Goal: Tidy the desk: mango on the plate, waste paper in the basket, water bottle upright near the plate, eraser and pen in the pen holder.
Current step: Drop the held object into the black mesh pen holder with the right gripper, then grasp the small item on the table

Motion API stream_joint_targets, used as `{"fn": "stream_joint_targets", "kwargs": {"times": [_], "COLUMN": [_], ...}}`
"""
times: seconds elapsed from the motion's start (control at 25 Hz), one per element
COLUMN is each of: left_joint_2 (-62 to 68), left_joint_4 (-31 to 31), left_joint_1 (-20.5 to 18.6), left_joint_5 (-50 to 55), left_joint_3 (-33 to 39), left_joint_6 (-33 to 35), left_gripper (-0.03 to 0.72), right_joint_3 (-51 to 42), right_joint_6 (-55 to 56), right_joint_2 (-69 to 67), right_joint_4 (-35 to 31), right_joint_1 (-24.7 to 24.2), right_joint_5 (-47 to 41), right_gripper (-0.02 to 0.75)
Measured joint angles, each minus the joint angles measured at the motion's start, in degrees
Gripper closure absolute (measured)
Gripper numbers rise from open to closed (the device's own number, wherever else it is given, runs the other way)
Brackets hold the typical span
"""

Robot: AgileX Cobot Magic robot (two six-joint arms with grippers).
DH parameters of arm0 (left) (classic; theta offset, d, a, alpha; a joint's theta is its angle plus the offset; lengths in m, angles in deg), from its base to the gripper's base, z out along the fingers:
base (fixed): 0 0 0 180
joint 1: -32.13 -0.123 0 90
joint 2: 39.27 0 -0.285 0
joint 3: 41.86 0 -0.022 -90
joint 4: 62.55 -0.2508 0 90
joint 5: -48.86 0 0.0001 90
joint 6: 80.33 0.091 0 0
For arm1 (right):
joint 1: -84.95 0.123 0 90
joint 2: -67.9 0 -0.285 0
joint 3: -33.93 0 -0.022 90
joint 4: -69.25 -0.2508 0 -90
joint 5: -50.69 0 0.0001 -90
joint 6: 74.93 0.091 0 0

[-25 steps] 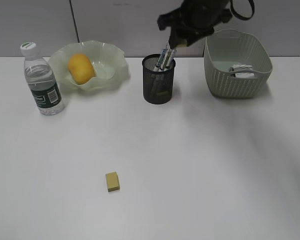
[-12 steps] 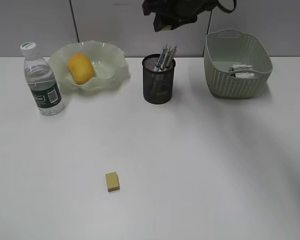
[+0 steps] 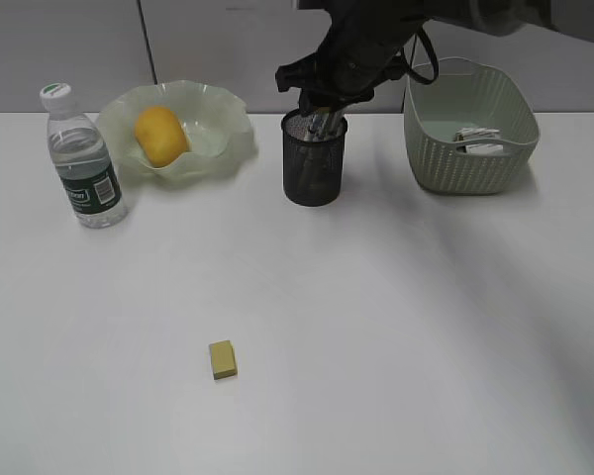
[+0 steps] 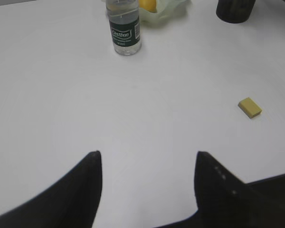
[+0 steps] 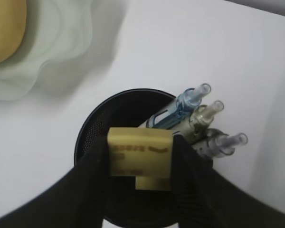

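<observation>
Reaching in from the upper right of the exterior view, the dark right arm bends down over the black metal mesh pen holder (image 3: 314, 158), its right gripper (image 5: 140, 159) just above the rim; exterior view hides the jaws behind the wrist. Right wrist view fills that in: jaws clamped on a flat yellow eraser (image 5: 139, 158) held over the holder's mouth, beside three clear-barrelled pens (image 5: 199, 121) leaning on the far rim. A second small yellow eraser block (image 3: 223, 358) lies alone on the plain white desk (image 3: 396, 327), well apart toward the front. Smooth yellow-orange mango (image 3: 159, 135) sits in the pale green ruffled plate (image 3: 218, 109); clear water bottle with white cap and dark green label (image 3: 82, 158) stands upright just beside it. Crumpled white waste paper (image 3: 478, 140) is inside the sage-green woven-look basket (image 3: 465, 168). Left gripper (image 4: 147, 183) shows only in left wrist view, hanging over bare desk with jaws spread, nothing between them; exterior view doesn't show it.
</observation>
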Motion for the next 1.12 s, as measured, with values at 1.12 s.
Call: {"fn": "stream_joint_targets", "kwargs": {"times": [1.12], "left_joint_2": [0.0], "left_joint_4": [0.0], "left_joint_1": [0.0], "left_joint_5": [0.0], "left_joint_3": [0.0], "left_joint_6": [0.0], "left_gripper": [0.225], "right_joint_3": [5.8], "right_joint_6": [-1.4], "right_joint_2": [9.2], "right_joint_4": [1.8], "right_joint_1": [0.0], "right_joint_5": [-22.1], "right_gripper": [0.206]}}
